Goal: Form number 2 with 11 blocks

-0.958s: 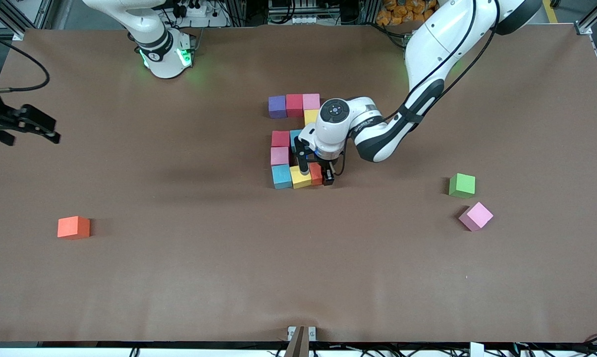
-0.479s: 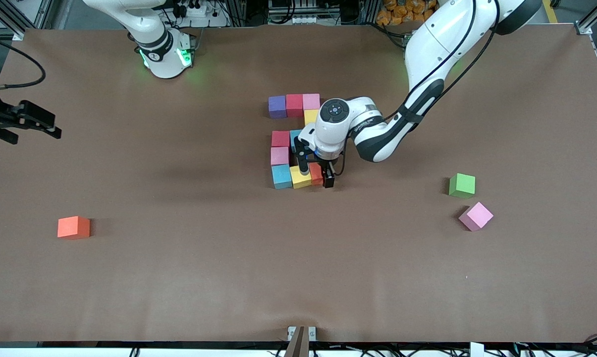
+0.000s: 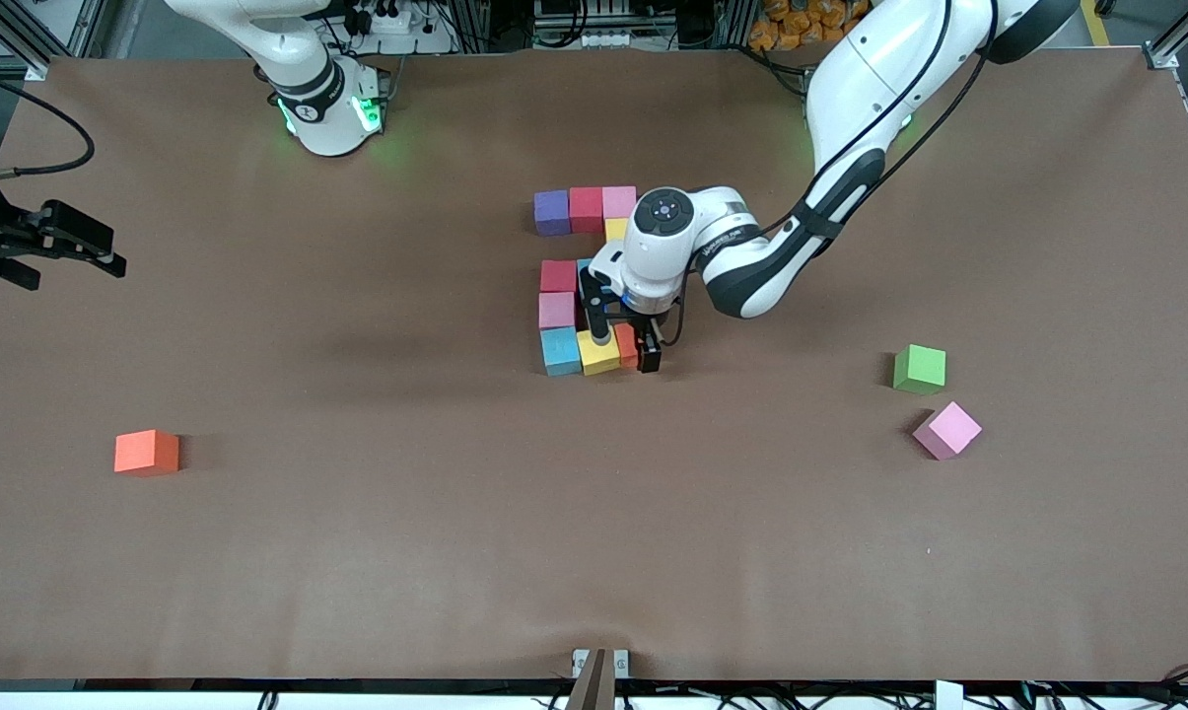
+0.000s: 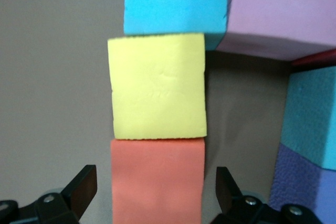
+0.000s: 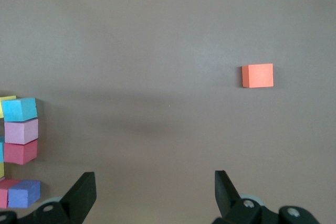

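I see the number 2 [image 3: 584, 286], a blocky figure of touching matte foam cubes, lying near the middle of the brown desk [image 3: 377, 552]. Its row nearest the front camera reads light blue cube [image 3: 560, 351], yellow cube [image 3: 597, 354], then a red-orange cube [image 3: 627, 345] at the left arm's end. The row farthest from the camera reads purple cube [image 3: 552, 212], red cube [image 3: 586, 208], pink cube [image 3: 619, 202].

The left tool [image 3: 625, 347] is low over that near row, its jaws spread to either side of the red-orange cube. In the left wrist view one finger [image 4: 79, 190] and the other each stand clear of the cube's faces, with bare desk showing in both gaps, so nothing is gripped. The arm's wrist hides part of the figure's middle rows.

Apart from the figure I note a loose orange cube [image 3: 146, 452] toward the right arm's end, and a green cube [image 3: 920, 369] with a tilted pink cube [image 3: 946, 430] just nearer the camera, toward the left arm's end.

The right tool [image 3: 61, 245] waits over the desk's edge at the right arm's end, jaws open and empty.
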Tool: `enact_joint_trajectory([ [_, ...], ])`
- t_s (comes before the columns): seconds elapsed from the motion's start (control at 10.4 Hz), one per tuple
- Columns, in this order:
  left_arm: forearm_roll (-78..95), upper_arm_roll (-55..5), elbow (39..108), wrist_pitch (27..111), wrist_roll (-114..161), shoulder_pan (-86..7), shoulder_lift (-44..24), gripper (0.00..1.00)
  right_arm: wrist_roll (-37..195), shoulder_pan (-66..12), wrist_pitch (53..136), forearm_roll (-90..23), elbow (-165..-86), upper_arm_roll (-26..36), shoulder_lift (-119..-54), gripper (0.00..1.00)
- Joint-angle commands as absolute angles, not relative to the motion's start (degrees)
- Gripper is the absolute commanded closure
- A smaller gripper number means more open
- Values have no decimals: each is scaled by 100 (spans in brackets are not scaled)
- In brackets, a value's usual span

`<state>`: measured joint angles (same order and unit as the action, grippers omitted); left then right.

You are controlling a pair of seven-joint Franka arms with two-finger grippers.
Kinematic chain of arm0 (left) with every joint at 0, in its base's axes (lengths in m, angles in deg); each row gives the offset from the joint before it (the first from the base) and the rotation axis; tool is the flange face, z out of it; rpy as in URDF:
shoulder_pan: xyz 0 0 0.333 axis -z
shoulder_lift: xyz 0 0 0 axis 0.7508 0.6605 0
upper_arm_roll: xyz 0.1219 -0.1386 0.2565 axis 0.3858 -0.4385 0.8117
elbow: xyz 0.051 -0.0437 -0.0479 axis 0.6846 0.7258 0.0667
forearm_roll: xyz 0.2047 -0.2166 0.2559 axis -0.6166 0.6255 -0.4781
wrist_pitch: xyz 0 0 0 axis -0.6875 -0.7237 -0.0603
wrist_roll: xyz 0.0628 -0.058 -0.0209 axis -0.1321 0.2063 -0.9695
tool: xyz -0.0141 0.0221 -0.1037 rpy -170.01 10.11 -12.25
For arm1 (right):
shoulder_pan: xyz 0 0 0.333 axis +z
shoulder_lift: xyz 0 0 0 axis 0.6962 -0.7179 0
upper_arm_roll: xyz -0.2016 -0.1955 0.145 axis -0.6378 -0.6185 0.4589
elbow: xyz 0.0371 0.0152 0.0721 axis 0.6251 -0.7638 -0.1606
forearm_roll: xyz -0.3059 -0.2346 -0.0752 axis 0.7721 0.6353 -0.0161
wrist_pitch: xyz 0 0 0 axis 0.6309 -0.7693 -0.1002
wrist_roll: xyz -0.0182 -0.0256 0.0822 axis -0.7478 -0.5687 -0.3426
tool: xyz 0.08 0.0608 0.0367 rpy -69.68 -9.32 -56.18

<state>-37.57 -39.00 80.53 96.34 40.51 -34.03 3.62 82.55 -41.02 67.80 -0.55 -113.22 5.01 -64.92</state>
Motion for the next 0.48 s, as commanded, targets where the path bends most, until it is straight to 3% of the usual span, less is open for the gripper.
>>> enact_joint_trajectory([
  [0.0,-3883,-4118,8159,9634,3956,-3530,215,0,8344,-4113,6761,-116,-11273,497,-6515,0],
  [0.38,-3865,-4766,8229,9591,3955,-4247,136,0,8353,-4157,6743,-90,-11396,497,-6471,0],
])
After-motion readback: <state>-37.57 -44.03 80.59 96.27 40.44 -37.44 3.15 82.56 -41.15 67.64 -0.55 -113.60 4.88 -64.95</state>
